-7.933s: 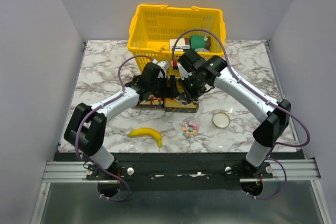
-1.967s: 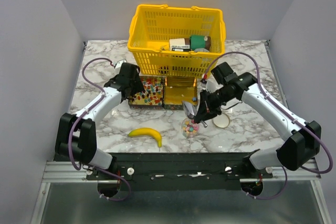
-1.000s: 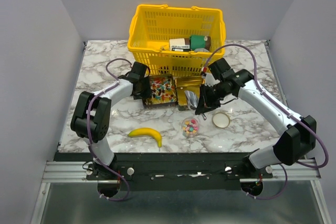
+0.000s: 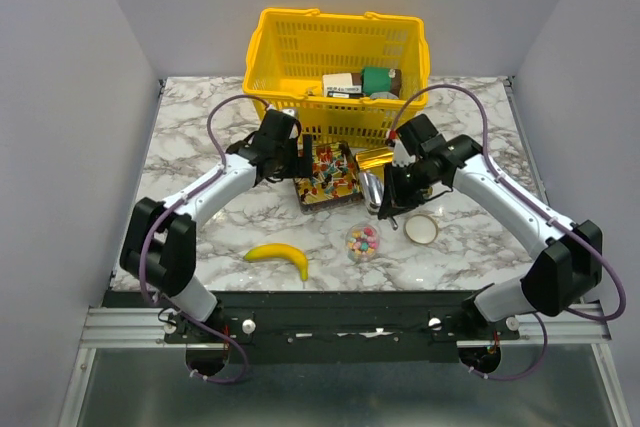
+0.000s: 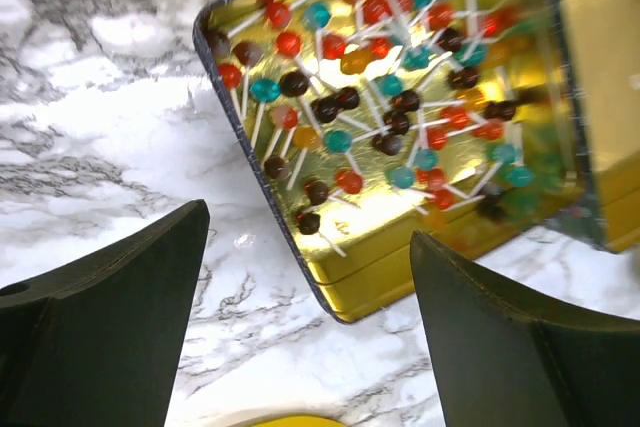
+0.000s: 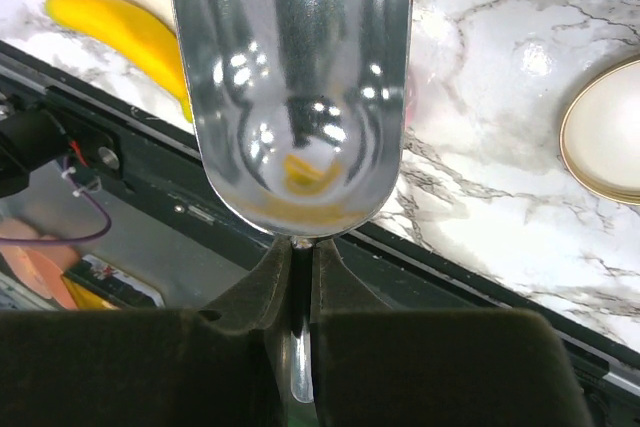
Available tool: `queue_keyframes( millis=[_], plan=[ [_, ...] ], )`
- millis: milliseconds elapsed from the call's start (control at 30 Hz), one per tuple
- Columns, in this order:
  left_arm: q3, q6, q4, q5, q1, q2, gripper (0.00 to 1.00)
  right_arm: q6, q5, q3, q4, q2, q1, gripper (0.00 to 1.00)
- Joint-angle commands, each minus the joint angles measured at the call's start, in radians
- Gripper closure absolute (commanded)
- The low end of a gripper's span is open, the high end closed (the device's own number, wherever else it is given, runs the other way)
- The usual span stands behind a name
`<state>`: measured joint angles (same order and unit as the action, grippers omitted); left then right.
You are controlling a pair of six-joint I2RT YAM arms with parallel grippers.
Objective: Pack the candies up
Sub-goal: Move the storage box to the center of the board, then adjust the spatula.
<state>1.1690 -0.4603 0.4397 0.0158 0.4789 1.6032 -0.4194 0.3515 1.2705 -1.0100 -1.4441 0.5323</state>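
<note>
Top external view: marble tabletop (image 4: 190,137), white with grey veining, walled on three sides, with bare stone along its left edge and front right.

- Basket (image 4: 335,57): yellow plastic lattice at the far edge, with boxes inside.
- Candies (image 4: 363,241): tiny round multicoloured sweets in a small clear cup near the front edge. They sit between the curved banana (image 4: 280,257) and a round cream lid (image 4: 421,229), apart from both.
- Tin (image 4: 327,175): rectangular, gold-lined, showing lollipops on white sticks, just before the basket.
- Left tool (image 5: 310,232): fingers spread wide, with the tin's corner ahead between them and nothing gripped.
- Right tool (image 6: 300,277): pinched narrow on the thin handle of a polished metal scoop (image 6: 290,77). The scoop hangs right of the tin.
</note>
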Motion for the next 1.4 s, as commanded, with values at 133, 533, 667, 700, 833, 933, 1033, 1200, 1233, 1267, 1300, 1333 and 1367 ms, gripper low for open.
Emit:
queue_keyframes(
  millis=[133, 533, 667, 700, 833, 933, 1033, 1200, 1233, 1267, 1300, 1333, 1367],
  plan=[
    [0.035, 0.0, -0.091, -0.223, -0.002, -0.144, 0.07, 0.111, -0.129, 0.056, 0.073, -0.022, 0.119, 0.99],
    [-0.02, 0.025, -0.196, -0.513, 0.006, -0.146, 0.13, 0.206, -0.236, 0.205, 0.045, -0.062, 0.225, 0.99],
    [-0.031, 0.044, -0.174, -0.517, 0.01, -0.131, 0.18, 0.206, -0.246, 0.225, 0.054, -0.039, 0.225, 0.99],
    [-0.034, 0.049, -0.159, -0.514, 0.01, -0.124, 0.22, 0.205, -0.25, 0.231, 0.056, -0.035, 0.227, 0.99],
    [-0.016, 0.06, -0.095, -0.471, 0.023, -0.094, 0.26, 0.189, -0.252, 0.256, 0.082, -0.003, 0.225, 0.99],
    [-0.009, 0.06, -0.088, -0.439, 0.035, -0.091, 0.25, 0.179, -0.209, 0.274, 0.106, 0.002, 0.225, 0.99],
    [0.001, 0.061, -0.082, -0.425, 0.043, -0.081, 0.25, 0.168, -0.187, 0.291, 0.111, -0.013, 0.225, 0.99],
    [0.018, 0.066, -0.073, -0.41, 0.052, -0.065, 0.26, 0.151, -0.183, 0.3, 0.122, -0.033, 0.225, 0.99],
    [0.024, 0.066, -0.067, -0.407, 0.055, -0.062, 0.26, 0.151, -0.18, 0.302, 0.128, -0.042, 0.225, 0.99],
    [0.03, 0.068, -0.062, -0.407, 0.055, -0.062, 0.25, 0.146, -0.18, 0.303, 0.128, -0.048, 0.225, 0.99],
    [0.041, 0.071, -0.053, -0.402, 0.055, -0.063, 0.25, 0.142, -0.181, 0.306, 0.125, -0.055, 0.225, 0.99],
    [0.047, 0.072, -0.049, -0.383, 0.055, -0.069, 0.26, 0.142, -0.183, 0.305, 0.12, -0.059, 0.225, 0.99],
    [0.053, 0.078, -0.042, -0.373, 0.055, -0.074, 0.25, 0.136, -0.19, 0.302, 0.11, -0.065, 0.225, 0.99]
  ],
)
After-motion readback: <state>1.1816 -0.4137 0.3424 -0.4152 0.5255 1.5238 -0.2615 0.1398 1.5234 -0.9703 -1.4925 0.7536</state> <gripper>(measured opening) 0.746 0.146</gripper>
